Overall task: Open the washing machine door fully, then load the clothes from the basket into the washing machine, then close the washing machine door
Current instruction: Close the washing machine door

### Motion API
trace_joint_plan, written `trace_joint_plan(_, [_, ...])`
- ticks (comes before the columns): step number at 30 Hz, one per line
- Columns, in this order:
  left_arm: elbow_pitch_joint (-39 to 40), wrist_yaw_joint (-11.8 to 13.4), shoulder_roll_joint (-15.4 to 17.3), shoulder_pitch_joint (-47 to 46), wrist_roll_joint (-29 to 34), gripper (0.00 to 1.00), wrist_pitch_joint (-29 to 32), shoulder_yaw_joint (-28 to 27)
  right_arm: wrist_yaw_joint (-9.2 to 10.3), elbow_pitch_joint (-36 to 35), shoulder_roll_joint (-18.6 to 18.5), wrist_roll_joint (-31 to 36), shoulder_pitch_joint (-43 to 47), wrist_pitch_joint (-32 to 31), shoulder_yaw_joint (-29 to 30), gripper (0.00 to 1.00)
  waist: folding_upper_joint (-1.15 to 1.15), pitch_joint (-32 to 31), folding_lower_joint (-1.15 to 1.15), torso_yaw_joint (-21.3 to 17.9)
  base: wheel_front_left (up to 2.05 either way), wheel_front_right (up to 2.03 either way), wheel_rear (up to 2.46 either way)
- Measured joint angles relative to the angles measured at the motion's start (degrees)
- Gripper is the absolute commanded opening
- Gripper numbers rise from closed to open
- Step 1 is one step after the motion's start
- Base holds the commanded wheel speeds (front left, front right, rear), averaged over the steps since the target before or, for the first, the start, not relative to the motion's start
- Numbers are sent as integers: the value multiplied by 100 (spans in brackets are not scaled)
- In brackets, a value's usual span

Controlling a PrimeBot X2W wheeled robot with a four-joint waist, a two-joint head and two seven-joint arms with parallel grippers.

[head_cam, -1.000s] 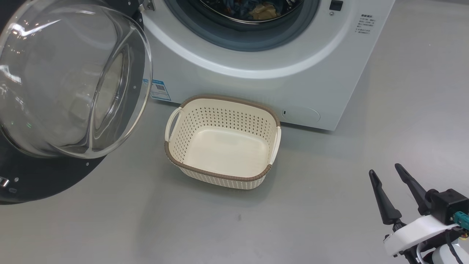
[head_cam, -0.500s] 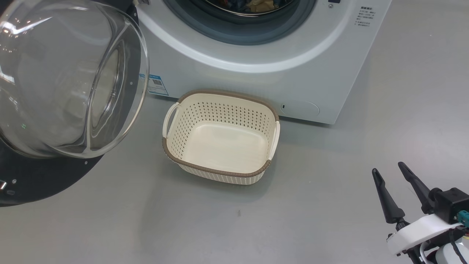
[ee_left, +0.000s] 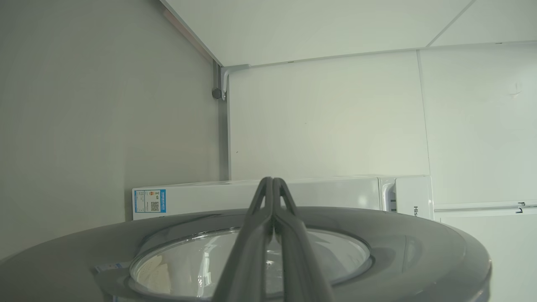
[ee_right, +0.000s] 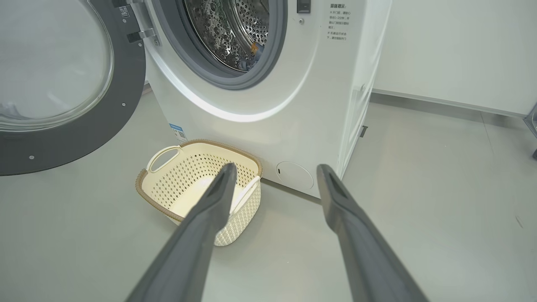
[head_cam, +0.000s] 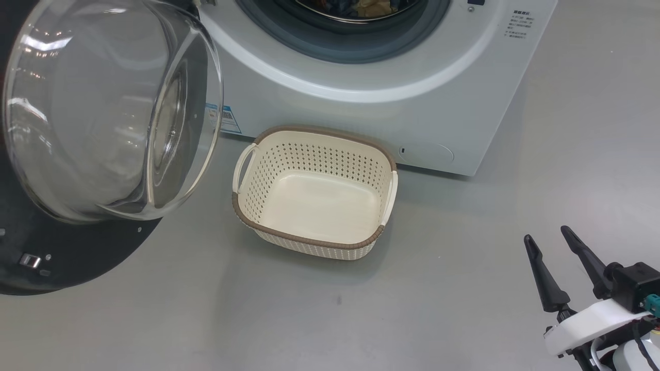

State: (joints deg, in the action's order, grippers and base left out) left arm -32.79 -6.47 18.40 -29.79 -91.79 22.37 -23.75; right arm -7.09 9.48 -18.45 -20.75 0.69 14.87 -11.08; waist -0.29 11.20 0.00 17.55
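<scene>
Basket lies lengthwise along washing machine; left end effector closed, right end effector spread.

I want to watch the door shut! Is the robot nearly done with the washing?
Nearly. Done: the washing machine door is swung wide open, the basket is empty, and the clothes lie in the drum. In hand: the left gripper, shut, is at the door's outer face, likely to push it; contact can't be told. The right gripper is open and holds nothing. Left to do: closing the door.
</scene>
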Motion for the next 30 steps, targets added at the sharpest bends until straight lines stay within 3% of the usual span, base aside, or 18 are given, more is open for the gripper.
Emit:
trace_joint_plan(15, [346, -3, -41, 121, -154, 0, 639, 249, 0, 14, 246, -45, -57, 0, -27, 100, 0, -159, 0, 28, 0, 0, 0])
trace_joint_plan(30, [1316, -45, -51, 804, -165, 0, 1247, 457, 0, 43, 616, -54, -69, 0, 183, 100, 0, -392, 0, -152, 0, 0, 0])
